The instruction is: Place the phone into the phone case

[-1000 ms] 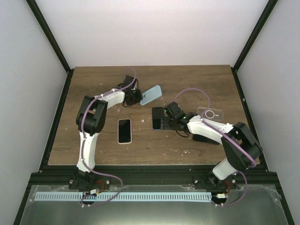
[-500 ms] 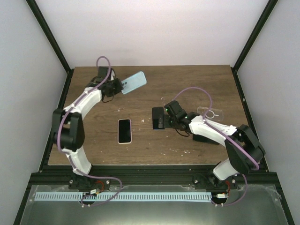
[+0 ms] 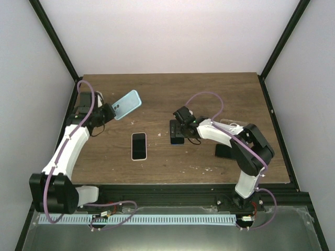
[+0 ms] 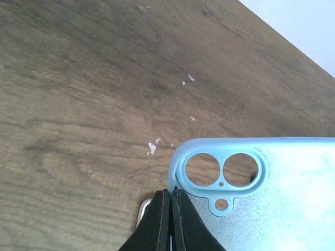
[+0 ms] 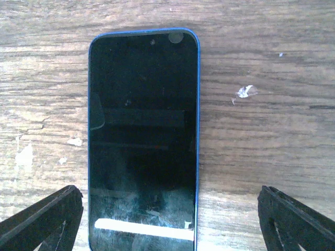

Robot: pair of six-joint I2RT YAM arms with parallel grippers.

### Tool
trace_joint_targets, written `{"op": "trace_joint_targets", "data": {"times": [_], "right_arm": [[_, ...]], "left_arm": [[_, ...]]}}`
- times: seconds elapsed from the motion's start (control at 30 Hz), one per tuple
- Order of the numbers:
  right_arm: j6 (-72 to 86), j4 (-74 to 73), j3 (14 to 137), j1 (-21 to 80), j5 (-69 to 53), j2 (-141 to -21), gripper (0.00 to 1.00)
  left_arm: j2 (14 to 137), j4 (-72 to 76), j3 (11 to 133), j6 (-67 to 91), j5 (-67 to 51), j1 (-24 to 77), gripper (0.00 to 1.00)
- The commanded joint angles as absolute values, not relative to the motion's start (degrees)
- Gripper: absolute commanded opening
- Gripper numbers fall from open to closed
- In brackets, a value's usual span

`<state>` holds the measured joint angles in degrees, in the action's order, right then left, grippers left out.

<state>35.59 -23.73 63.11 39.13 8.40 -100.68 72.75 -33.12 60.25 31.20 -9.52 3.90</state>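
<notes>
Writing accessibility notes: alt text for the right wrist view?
A blue-edged smartphone with a dark screen lies face up on the brown wooden table, seen between the spread black fingers of the right end effector.

Light-blue phone case tilted aloft at the left — blue-rimmed phone flat, screen up, centre.

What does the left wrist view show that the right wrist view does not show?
Only the left wrist view shows the blue case with its camera cutout, pinched at the edge near that cutout by the shut left gripper. Only the right wrist view shows the blue phone, lying screen up between the open fingers of the right gripper. Both show the wooden table with small white flecks on it.
</notes>
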Motion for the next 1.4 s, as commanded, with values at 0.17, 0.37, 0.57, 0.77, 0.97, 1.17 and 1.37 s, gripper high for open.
{"op": "trace_joint_targets", "data": {"times": [0.17, 0.37, 0.57, 0.77, 0.97, 1.17, 1.37], "right_arm": [[35.0, -28.9, 73.2, 41.6, 13.2, -108.2, 0.97], [34.9, -30.7, 76.0, 42.4, 14.7, -111.9, 0.98], [34.2, -31.2, 77.2, 42.4, 16.3, -114.7, 0.98], [33.5, -31.4, 77.6, 42.4, 16.5, -116.2, 0.92], [33.4, -29.7, 73.9, 42.1, 17.3, -113.9, 0.85], [33.5, -26.3, 66.6, 39.5, 15.0, -109.7, 0.79], [32.7, -24.7, 60.6, 36.5, 14.4, -105.1, 0.77]], "left_arm": [[63.6, -38.0, 54.9, 27.0, -10.2, 3.4, 0.0], [59.0, -38.0, 51.6, 25.9, -12.6, 3.4, 0.0], [57.8, -38.3, 50.4, 25.0, -15.7, 3.4, 0.0], [55.4, -37.9, 49.2, 25.2, -16.4, 3.4, 0.0], [54.5, -37.1, 48.3, 25.8, -19.6, 3.4, 0.0], [54.6, -35.2, 47.2, 26.4, -21.8, 4.6, 0.0], [55.3, -33.2, 47.0, 24.2, -17.0, 12.5, 0.0]]}}
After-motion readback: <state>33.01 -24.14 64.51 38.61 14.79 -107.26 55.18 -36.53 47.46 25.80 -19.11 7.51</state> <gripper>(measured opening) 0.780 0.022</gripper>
